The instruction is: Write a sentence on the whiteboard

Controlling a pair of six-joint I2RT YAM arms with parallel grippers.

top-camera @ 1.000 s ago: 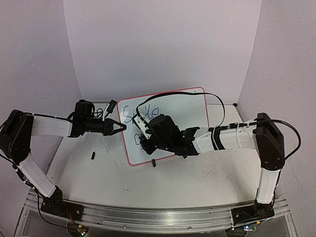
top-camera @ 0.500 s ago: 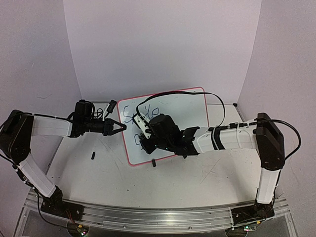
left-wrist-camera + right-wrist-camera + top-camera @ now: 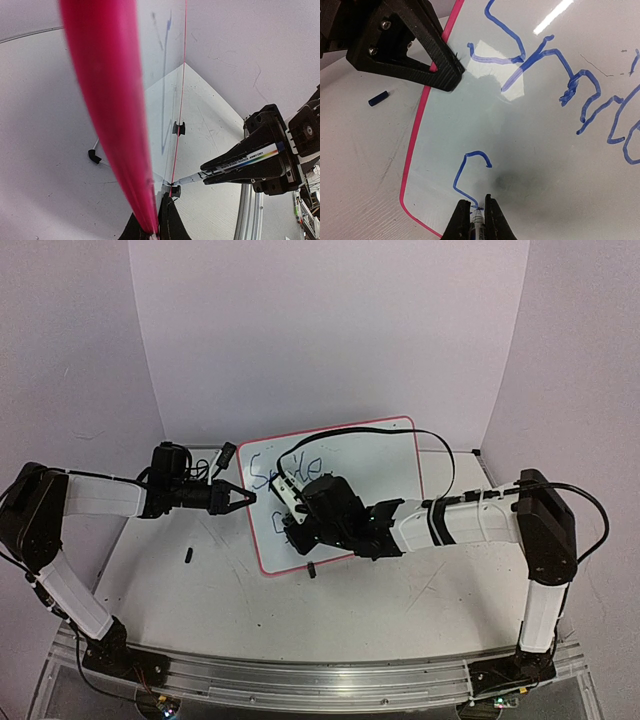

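Right wrist view: your right gripper (image 3: 477, 211) is clamped on the marker (image 3: 478, 222), its tip touching the whiteboard (image 3: 545, 150) near its lower-left corner, while the left gripper (image 3: 154, 226) pinches its left frame; press lightly, stroke slowly.

**What Else Is in View**

A small dark-blue cap (image 3: 189, 556) lies on its side on the white table (image 3: 200, 600), toward the table's left edge. Faint grey scuffs mark the tabletop. A pale lilac backdrop (image 3: 330, 330) rises behind and beside the table. A metal rail (image 3: 300, 678) runs along the table's near edge.
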